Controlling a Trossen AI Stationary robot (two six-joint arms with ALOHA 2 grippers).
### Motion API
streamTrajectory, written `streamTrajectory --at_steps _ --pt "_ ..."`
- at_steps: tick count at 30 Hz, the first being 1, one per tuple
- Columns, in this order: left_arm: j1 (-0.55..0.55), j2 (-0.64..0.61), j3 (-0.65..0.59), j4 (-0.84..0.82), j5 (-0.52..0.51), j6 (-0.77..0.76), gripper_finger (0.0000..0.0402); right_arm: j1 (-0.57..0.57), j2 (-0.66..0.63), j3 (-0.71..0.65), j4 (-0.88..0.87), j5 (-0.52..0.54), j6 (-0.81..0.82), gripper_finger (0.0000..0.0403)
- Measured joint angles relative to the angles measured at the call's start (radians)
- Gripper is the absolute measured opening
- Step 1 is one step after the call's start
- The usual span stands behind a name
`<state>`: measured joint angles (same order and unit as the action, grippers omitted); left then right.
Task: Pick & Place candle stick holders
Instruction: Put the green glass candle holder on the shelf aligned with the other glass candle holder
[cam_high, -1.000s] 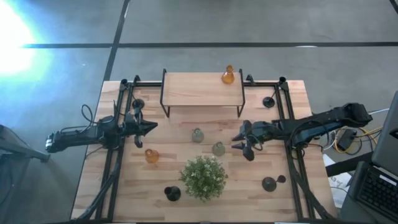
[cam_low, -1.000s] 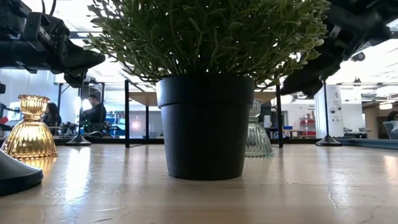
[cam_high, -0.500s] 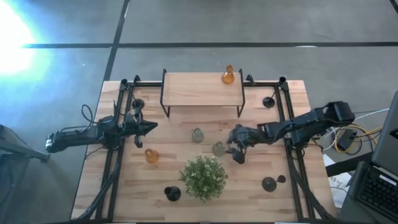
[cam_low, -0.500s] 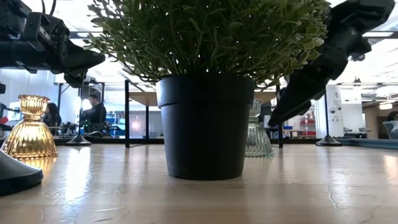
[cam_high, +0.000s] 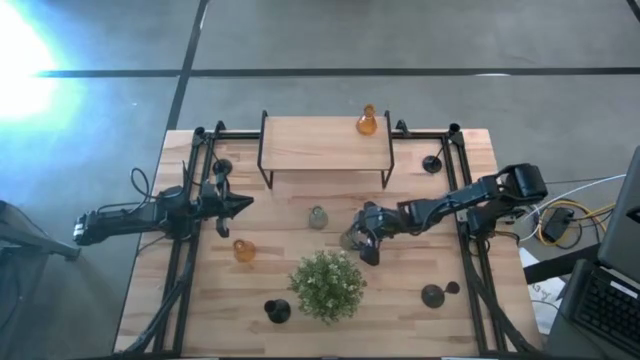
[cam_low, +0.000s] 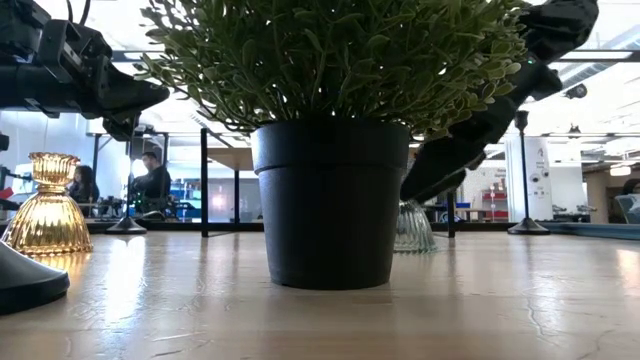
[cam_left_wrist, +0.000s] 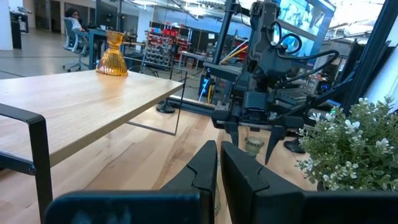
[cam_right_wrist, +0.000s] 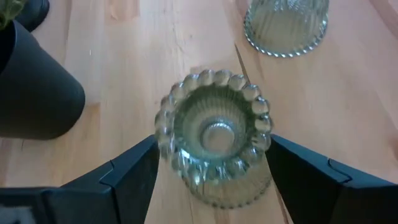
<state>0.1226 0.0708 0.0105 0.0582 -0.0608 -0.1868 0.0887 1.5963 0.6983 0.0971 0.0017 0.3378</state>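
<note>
**Claw over a glass holder, not lifted yet**

My right claw (cam_high: 362, 243) hung low near the middle of the tabletop (cam_high: 285, 238), open, with its fingers (cam_right_wrist: 130, 174) either side of a grey-green glass candle stick holder. The pads looked just clear of the glass, so I gripped nothing. That holder was one of the task's things.

My left claw (cam_high: 243, 205) waited above the left side, its fingers drawn close together and empty.

The dark stands were all on the wood:
- one at the back left (cam_high: 222, 167), beside the rail
- one at the back right (cam_high: 432, 164)
- one at the front left (cam_high: 277, 311), just beside the potted plant (cam_high: 327, 285)
- a fourth dark one near the front right corner (cam_high: 433, 295), though I could not tell whether it stood upright

By my judgement, one holder already stood on the shelf and three remained on the table.

Room was tight where I hovered. The plant sat just in front of my right claw, and a second grey-green holder (cam_high: 317, 217) stood near. An orange holder (cam_high: 244, 250) stood close under my left claw. The raised shelf (cam_high: 325, 143) carried another orange holder (cam_high: 367, 122). The back stands sat close to the black frame rails (cam_high: 462, 190), which would hem in any approach there.
</note>
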Motion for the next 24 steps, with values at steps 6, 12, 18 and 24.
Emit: streamTrajectory --at_steps 6,12,18,24 --pt "0.0 0.0 0.0 0.0 0.0 0.0 0.0025 0.0 0.056 0.044 0.005 0.001 -0.006 0.0256" --pt "0.0 0.0 0.0 0.0 0.0 0.0 0.0025 0.0 0.082 0.067 0.009 0.001 -0.007 0.0217" --pt "0.0 0.0 0.0 0.0 0.0 0.0 0.0025 0.0 0.059 0.067 0.008 0.0 -0.008 0.0136" --pt "0.0 0.0 0.0 0.0 0.0 0.0 0.0025 -0.004 -0.009 0.065 -0.04 -0.001 -0.005 0.0121"
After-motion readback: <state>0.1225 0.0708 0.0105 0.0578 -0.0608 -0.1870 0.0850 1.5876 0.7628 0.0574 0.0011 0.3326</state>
